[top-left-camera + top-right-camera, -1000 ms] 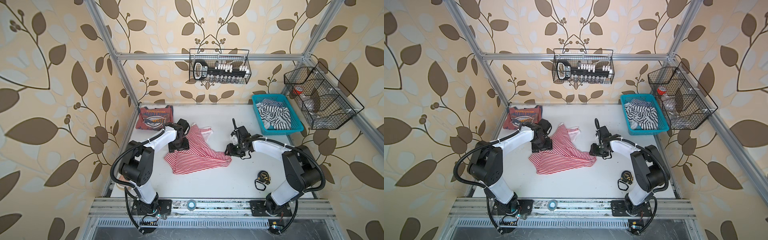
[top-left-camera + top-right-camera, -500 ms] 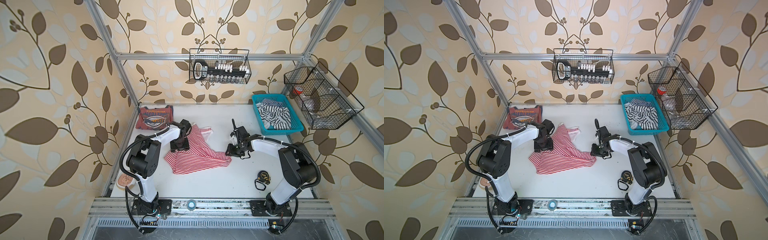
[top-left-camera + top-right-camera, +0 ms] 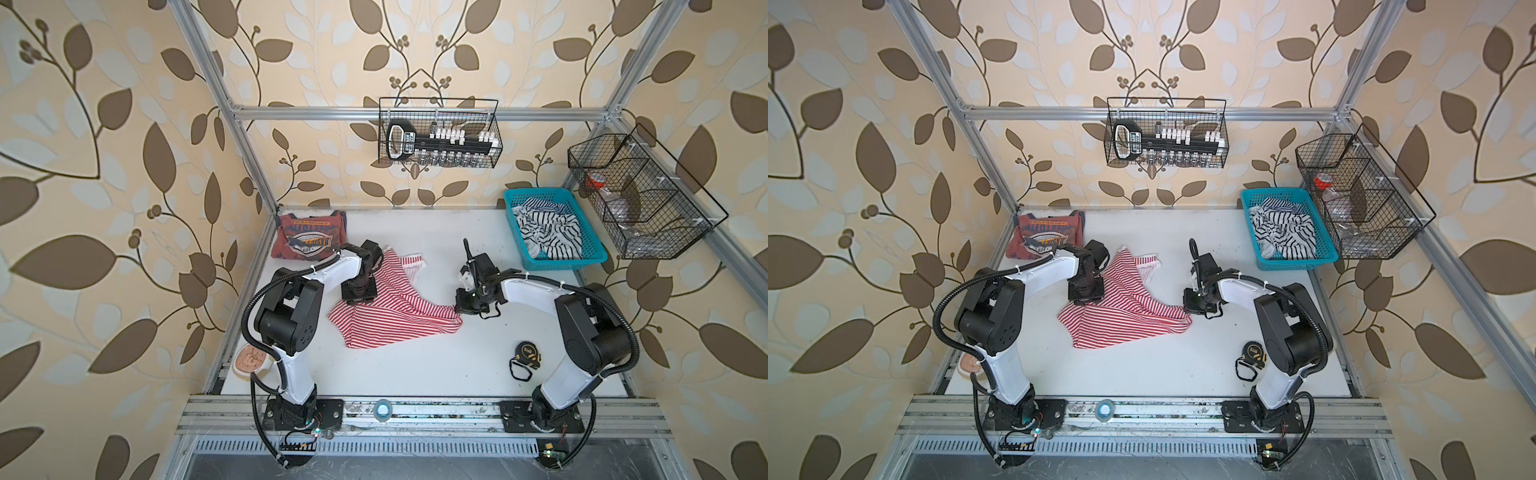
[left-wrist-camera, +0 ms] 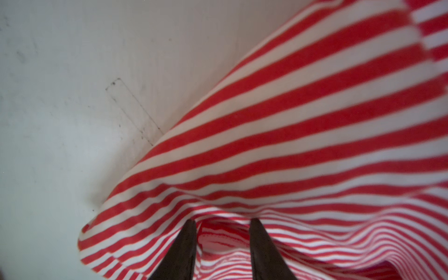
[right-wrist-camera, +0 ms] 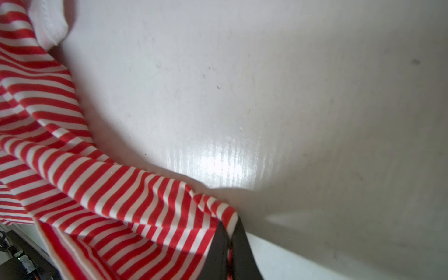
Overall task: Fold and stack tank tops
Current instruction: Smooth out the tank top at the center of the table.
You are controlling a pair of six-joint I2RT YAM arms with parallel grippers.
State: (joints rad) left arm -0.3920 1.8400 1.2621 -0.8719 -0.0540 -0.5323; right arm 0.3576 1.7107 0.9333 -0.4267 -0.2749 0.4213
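The table front is mostly bare. The striped top covers the middle. A tape measure lies front right.

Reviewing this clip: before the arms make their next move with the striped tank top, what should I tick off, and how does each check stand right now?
1. right gripper pinched on a corner of the striped tank top: ok.
2. left gripper closed on the cloth: not ok; jaws stand apart, cloth between them.
3. Striped tank top lying flat on the table: not ok; rumpled, layers overlapping.
4. red tank top folded at the far corner: ok.
5. tape measure apart from the cloth: ok.
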